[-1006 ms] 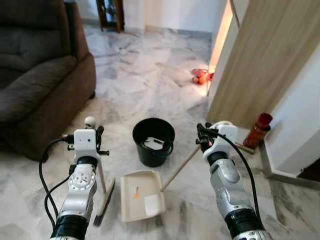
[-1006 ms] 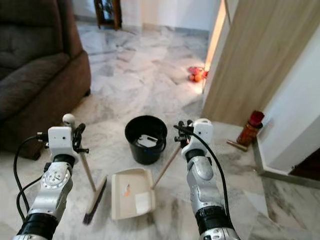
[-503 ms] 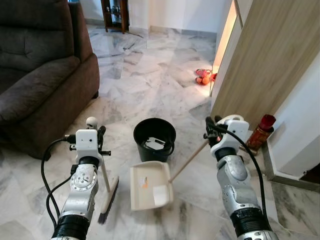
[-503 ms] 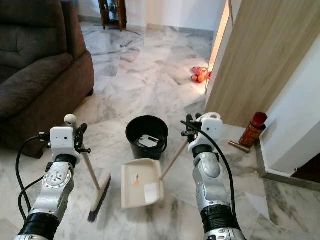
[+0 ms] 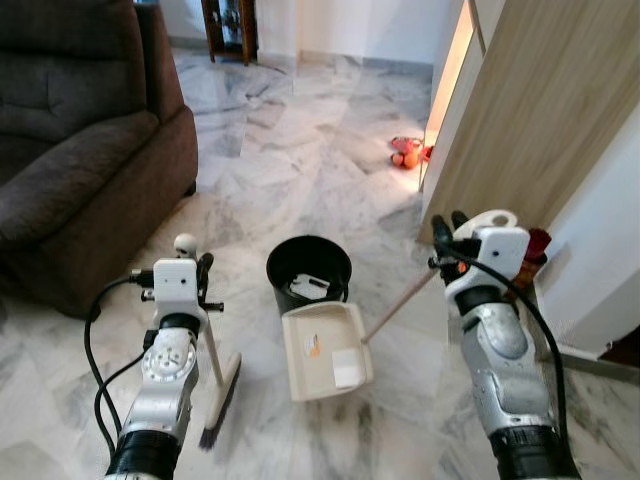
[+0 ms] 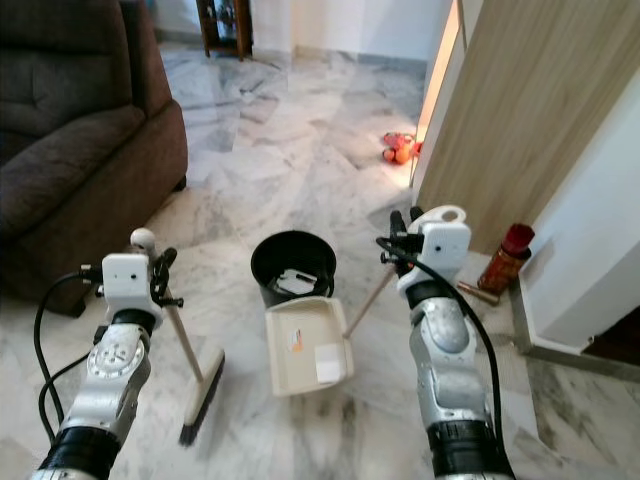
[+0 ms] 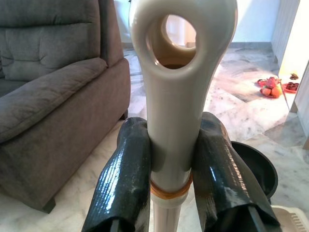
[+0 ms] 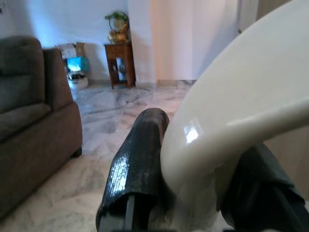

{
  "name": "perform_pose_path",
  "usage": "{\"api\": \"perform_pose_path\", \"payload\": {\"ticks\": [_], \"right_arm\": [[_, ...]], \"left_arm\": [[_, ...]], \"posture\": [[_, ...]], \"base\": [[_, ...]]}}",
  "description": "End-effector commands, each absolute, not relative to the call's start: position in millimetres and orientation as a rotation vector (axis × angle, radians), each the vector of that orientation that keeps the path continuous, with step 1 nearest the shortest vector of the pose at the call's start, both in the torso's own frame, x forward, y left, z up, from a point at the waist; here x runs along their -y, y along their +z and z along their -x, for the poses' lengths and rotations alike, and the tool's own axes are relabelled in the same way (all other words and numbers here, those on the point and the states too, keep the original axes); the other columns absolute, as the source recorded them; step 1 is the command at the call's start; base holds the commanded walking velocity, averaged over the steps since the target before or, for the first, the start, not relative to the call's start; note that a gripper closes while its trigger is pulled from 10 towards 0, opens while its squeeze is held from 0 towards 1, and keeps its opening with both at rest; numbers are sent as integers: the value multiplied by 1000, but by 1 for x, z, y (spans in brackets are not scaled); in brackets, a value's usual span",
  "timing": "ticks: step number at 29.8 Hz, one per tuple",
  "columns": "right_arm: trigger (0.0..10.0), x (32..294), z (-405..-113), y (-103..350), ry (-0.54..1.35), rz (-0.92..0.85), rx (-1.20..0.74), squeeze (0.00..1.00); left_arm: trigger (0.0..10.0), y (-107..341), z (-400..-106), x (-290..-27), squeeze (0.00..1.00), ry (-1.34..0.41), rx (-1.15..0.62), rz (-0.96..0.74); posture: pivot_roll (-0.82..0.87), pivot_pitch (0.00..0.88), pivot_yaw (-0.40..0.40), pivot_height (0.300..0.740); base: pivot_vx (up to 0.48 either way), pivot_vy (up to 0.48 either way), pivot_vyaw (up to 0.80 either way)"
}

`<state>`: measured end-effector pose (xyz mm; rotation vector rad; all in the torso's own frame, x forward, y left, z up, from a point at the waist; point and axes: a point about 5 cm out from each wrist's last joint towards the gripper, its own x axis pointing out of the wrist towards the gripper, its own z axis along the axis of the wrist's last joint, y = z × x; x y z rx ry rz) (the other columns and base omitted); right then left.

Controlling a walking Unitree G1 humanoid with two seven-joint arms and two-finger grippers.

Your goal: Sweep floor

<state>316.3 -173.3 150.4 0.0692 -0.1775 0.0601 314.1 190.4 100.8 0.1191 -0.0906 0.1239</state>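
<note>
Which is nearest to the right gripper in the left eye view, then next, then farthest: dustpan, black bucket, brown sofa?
From the right gripper:
1. Dustpan, lower left of it, on the handle it holds.
2. Black bucket, just beyond the dustpan.
3. Brown sofa, far left.

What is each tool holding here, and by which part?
Left tool grips the cream-handled broom just below its looped handle top. Right tool grips the cream plastic dustpan by the top of its long handle.

Tilted dustpan beside black bucket

Cream dustpan, black bucket
</note>
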Motion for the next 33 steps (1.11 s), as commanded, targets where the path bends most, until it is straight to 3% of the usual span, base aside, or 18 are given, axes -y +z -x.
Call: {"api": "perform_pose_path", "payload": {"ticks": [1, 16, 33], "right_arm": [[10000, 179, -314, 181, 49, -107, 289, 0], [10000, 175, -317, 245, 44, -208, 465, 0], [10000, 158, -324, 252, 67, -243, 472, 0]], "left_arm": [[10000, 107, -317, -189, 0, 120, 120, -125], [10000, 111, -318, -187, 0, 98, 144, -132], [10000, 116, -316, -194, 0, 140, 176, -129]], "posture": [[23, 32, -44, 740], [22, 48, -37, 740], [35, 29, -35, 740]], "base": [[0, 0, 0], [0, 0, 0], [77, 0, 0]]}}
